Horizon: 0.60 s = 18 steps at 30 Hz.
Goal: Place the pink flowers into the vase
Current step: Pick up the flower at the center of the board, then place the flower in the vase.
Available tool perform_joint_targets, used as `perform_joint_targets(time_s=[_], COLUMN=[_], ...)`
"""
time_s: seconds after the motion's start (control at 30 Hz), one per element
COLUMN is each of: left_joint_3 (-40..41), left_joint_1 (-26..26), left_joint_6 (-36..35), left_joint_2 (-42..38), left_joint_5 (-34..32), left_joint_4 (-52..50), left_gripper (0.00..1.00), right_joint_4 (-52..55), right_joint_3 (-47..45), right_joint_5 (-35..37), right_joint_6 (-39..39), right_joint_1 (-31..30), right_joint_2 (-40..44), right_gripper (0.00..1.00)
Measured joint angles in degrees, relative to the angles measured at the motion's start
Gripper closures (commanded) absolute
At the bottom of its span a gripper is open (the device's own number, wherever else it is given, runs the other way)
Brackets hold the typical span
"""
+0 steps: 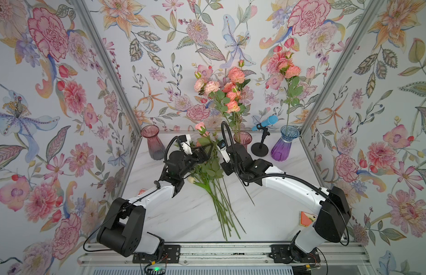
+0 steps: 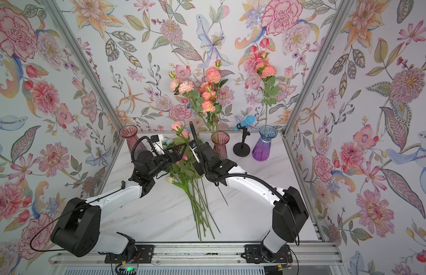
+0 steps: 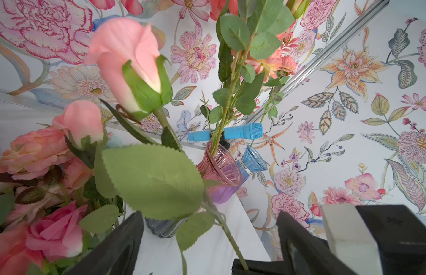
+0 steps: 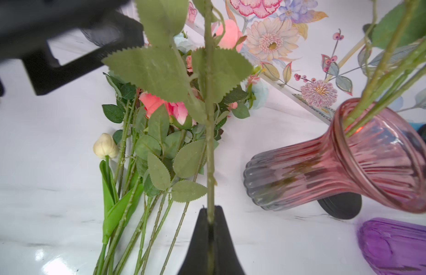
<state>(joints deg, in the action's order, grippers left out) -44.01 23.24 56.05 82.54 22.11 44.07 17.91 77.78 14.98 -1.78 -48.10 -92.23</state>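
A small white strip (image 3: 242,164) goes round the neck of the blue and purple vase (image 1: 284,145). Its marks are too small to read.

The right pincer (image 4: 210,214) is squeezed tight on the thin green stem of one pink rose (image 1: 200,126). The rose is up in the air over the pile. Its bud is near the back wall, and the bare stem end sticks out past the pincer. The left pincer (image 3: 209,214) is wide open. Its two black fingers (image 3: 126,240) stand one on each side of the same stem, by a big leaf. I cannot tell if they touch it.

The other pink flowers (image 1: 208,171) lie in a pile on the shiny white table (image 1: 178,219), which looks like marble. They lie between the two arms. Their leaves have saw-tooth edges and look like cloth. A cream bud (image 4: 105,145) lies at the edge of the pile.

More pink and orange-pink blooms (image 1: 231,92) stand in the middle pink vase (image 1: 244,139). It is see-through ribbed glass, wide at the lip and thin at the neck. A second pink glass vase (image 1: 152,142) stands by the left wall. The blue and purple vase holds one tall stem. A blue toy microphone (image 1: 265,123) on a round black stand sits between those two vases.
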Motion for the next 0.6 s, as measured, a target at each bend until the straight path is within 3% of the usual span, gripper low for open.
perform_joint_targets(time_s=[0.4,0.6], left_joint_3=[0.00,-0.02], left_joint_1=[0.00,0.00], left_joint_6=[2.47,3.06], left_joint_2=[3.45,3.45], left_joint_5=[1.79,2.16], left_joint_4=[4.55,5.14], left_gripper=[0.28,0.47], right_joint_4=[-4.11,-5.44], right_joint_3=[-1.97,-3.28], right_joint_5=[-5.40,-6.56], right_joint_6=[0.61,0.63], right_joint_1=[-1.38,-1.81], right_joint_2=[1.79,1.81], right_gripper=[0.98,0.98])
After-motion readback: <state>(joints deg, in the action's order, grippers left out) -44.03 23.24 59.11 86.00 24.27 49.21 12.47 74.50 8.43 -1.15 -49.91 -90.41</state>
